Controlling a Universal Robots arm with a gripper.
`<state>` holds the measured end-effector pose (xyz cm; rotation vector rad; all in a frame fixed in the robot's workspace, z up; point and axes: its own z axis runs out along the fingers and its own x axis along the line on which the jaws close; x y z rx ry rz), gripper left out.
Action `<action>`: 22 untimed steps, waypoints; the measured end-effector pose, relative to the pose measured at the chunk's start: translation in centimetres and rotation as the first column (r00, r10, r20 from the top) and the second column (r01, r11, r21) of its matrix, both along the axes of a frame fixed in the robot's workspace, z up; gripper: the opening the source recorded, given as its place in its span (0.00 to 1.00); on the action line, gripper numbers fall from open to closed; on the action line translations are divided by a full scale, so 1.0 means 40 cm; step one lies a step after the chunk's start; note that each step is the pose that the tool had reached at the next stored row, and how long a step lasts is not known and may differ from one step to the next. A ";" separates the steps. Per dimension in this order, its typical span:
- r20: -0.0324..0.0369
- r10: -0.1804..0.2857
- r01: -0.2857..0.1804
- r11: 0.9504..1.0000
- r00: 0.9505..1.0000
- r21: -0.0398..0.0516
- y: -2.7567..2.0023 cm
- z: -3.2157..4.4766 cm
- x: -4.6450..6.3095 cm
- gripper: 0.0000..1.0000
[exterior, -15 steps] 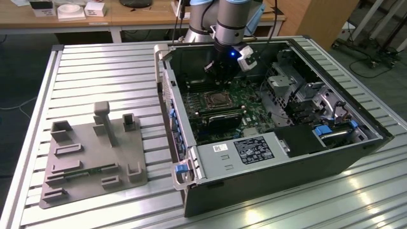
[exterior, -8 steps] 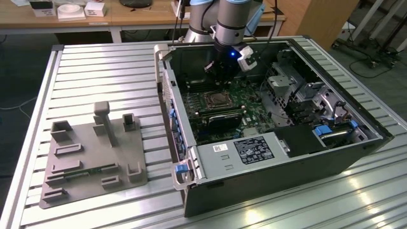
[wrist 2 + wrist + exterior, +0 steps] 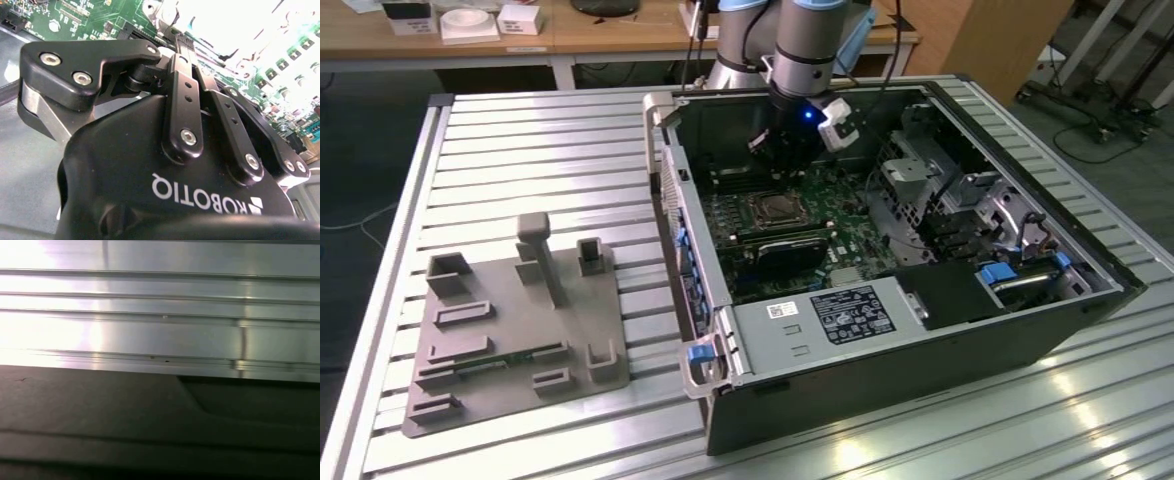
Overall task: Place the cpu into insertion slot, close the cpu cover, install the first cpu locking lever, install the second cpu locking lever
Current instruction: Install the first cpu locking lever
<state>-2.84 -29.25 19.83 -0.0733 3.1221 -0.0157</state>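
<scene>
While gripper hangs inside open computer case, above motherboard and near CPU socket: fingers closed. cpu seemingly seated in socket, cover apparently over it; judged positioned to work locking levers. Grey fixture tray well apart on table.

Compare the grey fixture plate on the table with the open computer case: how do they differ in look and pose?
The grey fixture plate lies flat and low, toward the exterior view's left; the computer case is a tall dark box, open on top, toward the right. The plate carries plain grey holders; the case holds a green motherboard, with the gripper inside it. Both rest on the slatted metal table.
</scene>
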 end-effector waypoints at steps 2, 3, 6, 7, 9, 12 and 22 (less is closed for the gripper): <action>0.000 0.000 0.000 1.000 1.000 0.000 0.000 0.000 0.000 0.10; 0.000 0.000 0.000 1.000 1.000 0.000 0.000 0.001 0.000 0.10; 0.000 0.000 0.000 1.000 1.000 0.000 0.000 0.008 0.000 0.10; 0.000 0.000 0.000 1.000 1.000 0.001 0.000 0.010 0.000 0.10; 0.000 0.000 0.000 1.000 1.000 0.003 0.000 0.014 0.000 0.10; 0.000 0.000 0.000 1.000 1.000 0.007 0.000 0.019 -0.001 0.10; 0.000 0.000 0.000 1.000 1.000 0.023 0.000 0.022 -0.015 0.10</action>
